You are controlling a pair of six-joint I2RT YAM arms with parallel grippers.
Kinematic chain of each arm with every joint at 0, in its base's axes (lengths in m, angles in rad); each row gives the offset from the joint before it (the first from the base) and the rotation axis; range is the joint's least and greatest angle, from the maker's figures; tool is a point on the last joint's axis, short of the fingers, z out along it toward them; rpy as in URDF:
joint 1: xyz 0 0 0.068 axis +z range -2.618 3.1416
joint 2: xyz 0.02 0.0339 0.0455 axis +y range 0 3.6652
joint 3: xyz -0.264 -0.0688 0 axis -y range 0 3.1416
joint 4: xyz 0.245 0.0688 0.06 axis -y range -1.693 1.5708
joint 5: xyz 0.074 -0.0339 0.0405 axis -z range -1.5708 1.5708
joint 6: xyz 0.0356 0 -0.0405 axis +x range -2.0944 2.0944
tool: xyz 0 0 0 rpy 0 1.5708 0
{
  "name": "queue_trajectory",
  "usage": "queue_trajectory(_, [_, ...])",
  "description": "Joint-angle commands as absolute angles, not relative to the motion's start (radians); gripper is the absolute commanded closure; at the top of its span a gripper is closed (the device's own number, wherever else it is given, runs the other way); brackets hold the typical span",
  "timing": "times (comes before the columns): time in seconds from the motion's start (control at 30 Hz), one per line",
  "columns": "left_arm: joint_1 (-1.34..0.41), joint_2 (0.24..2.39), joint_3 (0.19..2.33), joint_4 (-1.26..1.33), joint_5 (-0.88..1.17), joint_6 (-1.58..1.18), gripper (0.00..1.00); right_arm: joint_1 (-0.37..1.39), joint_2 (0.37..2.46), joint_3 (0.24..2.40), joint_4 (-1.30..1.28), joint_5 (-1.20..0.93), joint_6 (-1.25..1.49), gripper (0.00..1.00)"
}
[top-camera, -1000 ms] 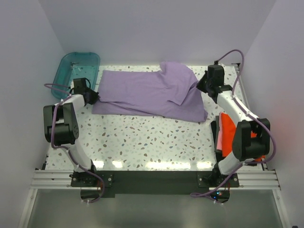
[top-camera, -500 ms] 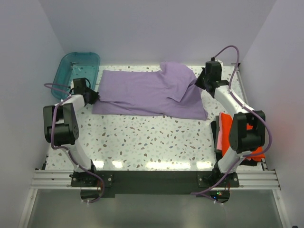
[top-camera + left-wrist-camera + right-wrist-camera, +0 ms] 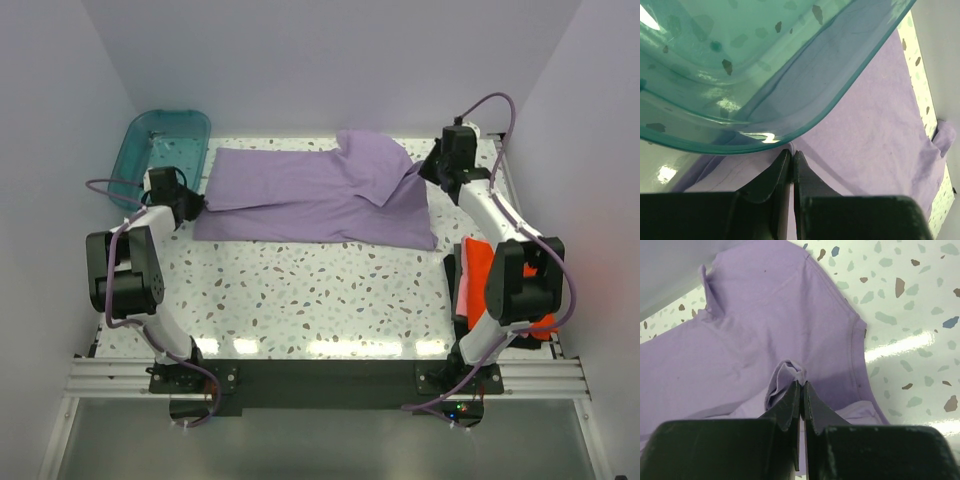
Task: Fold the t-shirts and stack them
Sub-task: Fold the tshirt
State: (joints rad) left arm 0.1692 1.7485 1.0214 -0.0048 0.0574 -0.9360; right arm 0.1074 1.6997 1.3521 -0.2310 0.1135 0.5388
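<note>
The lavender t-shirt (image 3: 300, 195) lies spread across the back of the table, its right sleeve folded over the body. My left gripper (image 3: 200, 207) sits at the shirt's left edge, right under the tub's rim, its jaws pressed together on a small nip of lavender cloth (image 3: 875, 125). At the shirt's right end, my right gripper (image 3: 422, 172) is shut on a raised fold of the lavender cloth (image 3: 765, 315), lifted slightly off the table. In the wrist views the left gripper (image 3: 791, 152) and the right gripper (image 3: 801, 384) both show lavender cloth at their tips. The orange-red t-shirt (image 3: 478, 270) lies folded at the right edge, partly hidden by the right arm.
A teal plastic tub (image 3: 165, 140) stands at the back left corner, and its curved rim (image 3: 765, 60) hangs close over my left fingers. White walls close in on three sides. Speckled tabletop (image 3: 320, 290) lies in front of the shirt.
The right gripper has shifted slightly back with its pinch of cloth, drawing the shirt's right end taut. The left wrist has edged a little to the left.
</note>
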Motion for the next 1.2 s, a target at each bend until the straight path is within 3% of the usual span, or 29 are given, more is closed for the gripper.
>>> queue_trajectory(0.0, [0.184, 1.717, 1.009, 0.052, 0.067, -0.945, 0.90, 0.091, 1.641, 1.361, -0.176, 0.114, 0.540, 1.00])
queue_trajectory(0.27, [0.186, 1.782, 1.037, 0.084, 0.120, -0.937, 0.87, 0.087, 1.745, 1.439, -0.198, 0.058, 0.538, 1.00])
queue_trajectory(0.3, [0.187, 1.792, 1.045, 0.089, 0.126, -0.937, 0.84, 0.089, 1.762, 1.448, -0.202, 0.051, 0.537, 1.00])
queue_trajectory(0.33, [0.186, 1.798, 1.049, 0.095, 0.132, -0.934, 0.74, 0.087, 1.781, 1.471, -0.210, 0.040, 0.535, 1.00])
queue_trajectory(0.37, [0.186, 1.813, 1.055, 0.103, 0.146, -0.925, 0.65, 0.087, 1.822, 1.486, -0.215, 0.020, 0.532, 0.82])
queue_trajectory(0.43, [0.186, 1.815, 1.068, 0.104, 0.155, -0.914, 0.49, 0.087, 1.862, 1.549, -0.251, 0.006, 0.525, 0.58])
queue_trajectory(0.5, [0.187, 1.783, 1.063, 0.101, 0.140, -0.900, 0.41, 0.087, 1.907, 1.592, -0.299, 0.002, 0.514, 0.31])
queue_trajectory(0.6, [0.181, 1.695, 1.043, 0.020, 0.060, -0.881, 0.35, 0.087, 1.908, 1.647, -0.365, 0.021, 0.514, 0.20])
queue_trajectory(0.73, [0.149, 1.515, 0.973, -0.254, -0.264, -0.961, 0.32, 0.089, 1.809, 1.548, -0.426, 0.061, 0.546, 0.22])
queue_trajectory(0.83, [0.098, 1.435, 0.861, -0.296, -0.350, -1.006, 0.33, 0.094, 1.662, 1.353, -0.417, 0.097, 0.613, 0.27])
queue_trajectory(0.97, [0.074, 1.397, 0.729, -0.224, -0.322, -1.026, 0.35, 0.126, 1.504, 1.132, -0.388, 0.132, 0.695, 0.34])
queue_trajectory(1.17, [0.063, 1.471, 0.674, -0.137, -0.273, -1.060, 0.38, 0.149, 1.369, 0.911, -0.367, 0.173, 0.739, 0.35])
